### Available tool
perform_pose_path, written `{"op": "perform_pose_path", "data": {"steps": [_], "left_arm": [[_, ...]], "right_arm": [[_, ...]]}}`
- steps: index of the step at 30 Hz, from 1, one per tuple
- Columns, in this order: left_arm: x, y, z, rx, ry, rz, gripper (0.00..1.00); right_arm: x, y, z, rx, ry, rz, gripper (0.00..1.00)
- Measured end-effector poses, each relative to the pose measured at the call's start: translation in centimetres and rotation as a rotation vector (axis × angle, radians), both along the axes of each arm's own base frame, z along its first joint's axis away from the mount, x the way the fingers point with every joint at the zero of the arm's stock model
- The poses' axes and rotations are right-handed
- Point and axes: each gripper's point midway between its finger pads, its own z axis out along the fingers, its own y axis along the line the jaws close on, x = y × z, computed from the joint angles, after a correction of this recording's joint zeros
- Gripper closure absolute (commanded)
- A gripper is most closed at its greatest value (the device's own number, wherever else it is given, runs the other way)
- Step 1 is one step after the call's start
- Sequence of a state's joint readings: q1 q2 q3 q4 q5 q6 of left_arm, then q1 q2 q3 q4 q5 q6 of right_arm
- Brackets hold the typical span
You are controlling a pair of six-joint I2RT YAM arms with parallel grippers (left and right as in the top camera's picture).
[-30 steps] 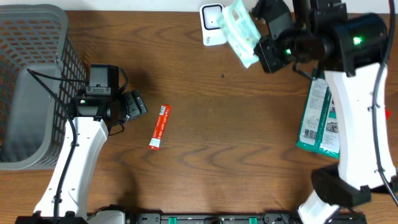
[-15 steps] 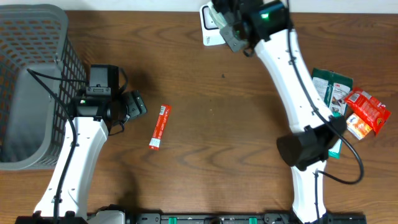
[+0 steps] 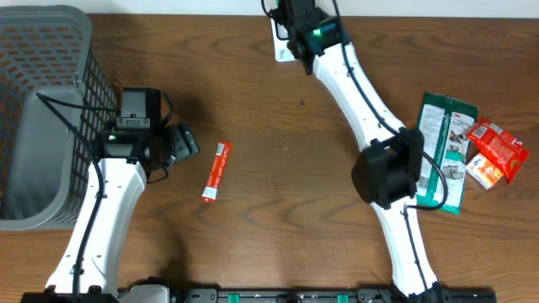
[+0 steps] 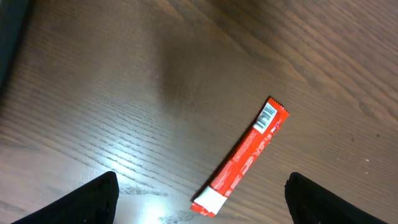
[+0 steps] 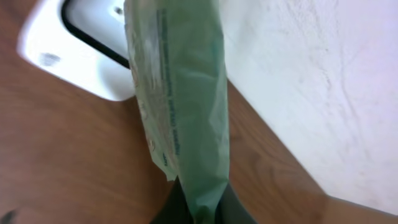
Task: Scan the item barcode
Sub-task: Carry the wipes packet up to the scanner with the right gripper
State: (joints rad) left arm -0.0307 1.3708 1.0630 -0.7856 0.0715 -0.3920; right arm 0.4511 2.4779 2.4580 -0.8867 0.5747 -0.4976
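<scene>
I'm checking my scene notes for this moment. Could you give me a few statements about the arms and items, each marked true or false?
1. The right gripper is shut on a pale green packet. True.
2. The red bar lies inside the grey basket. False: it lies on the table, right of the grey basket.
3. The left gripper grips the red bar. False: it is open and holds nothing.
4. The pale green packet is held close to the white scanner. True.
</scene>
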Motion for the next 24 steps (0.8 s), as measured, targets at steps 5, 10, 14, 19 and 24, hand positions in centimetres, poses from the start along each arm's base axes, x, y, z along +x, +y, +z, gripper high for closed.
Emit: {"op": "perform_pose_path", "data": {"steps": [5, 10, 14, 19, 24], "left_arm": [[0.0, 0.0, 0.0, 0.0, 0.0, 0.0, 0.14], [0.0, 0.0, 0.0, 0.0, 0.0, 0.0, 0.13], [0.0, 0.0, 0.0, 0.0, 0.0, 0.0, 0.14], [0.0, 0.0, 0.0, 0.0, 0.0, 0.0, 0.13], [0.0, 0.0, 0.0, 0.0, 0.0, 0.0, 0.13]], "right_arm": [[1.5, -0.5, -0.3, -0.063, -0.063, -0.025, 0.99], [2.6, -0.5, 1.0, -0.113, -0.138, -0.032, 0.99], [3.3, -0.4, 1.1, -0.211, -0.165, -0.014, 0.99], [3.3, 1.3, -3.2, -0.328, -0.102, 0.05, 0.99], [3.1, 1.7, -5.7, -0.373, -0.062, 0.072, 0.99]]}}
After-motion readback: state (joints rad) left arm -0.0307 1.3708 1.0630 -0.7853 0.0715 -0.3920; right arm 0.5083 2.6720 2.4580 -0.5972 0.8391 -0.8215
